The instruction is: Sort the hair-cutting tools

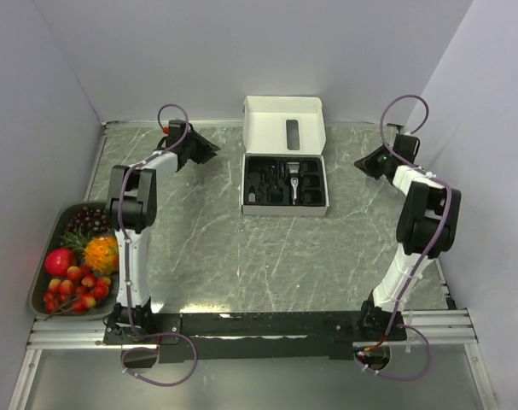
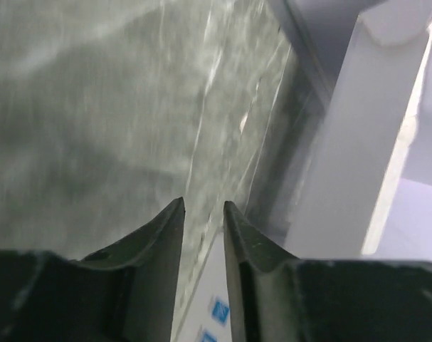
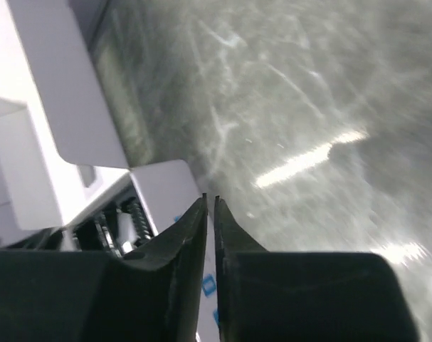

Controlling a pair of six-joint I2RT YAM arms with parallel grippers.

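The left pincer has a small gap between its tips, the right pincer is almost pressed together, and both hold nothing. They hang over the worktop, one each side of the open white box, where the hair clipper lies in a black tray. I think the step is reaching: both pincers must stay nearly shut and move in to the raised lid to close it.

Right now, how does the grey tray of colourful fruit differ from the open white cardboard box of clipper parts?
The grey tray sits at the table's left edge; the white cardboard box lies far centre. The tray holds loose fruit; the box holds clipper tools in moulded slots. The tray is lidless; the box's lid stands open. Both are untouched.
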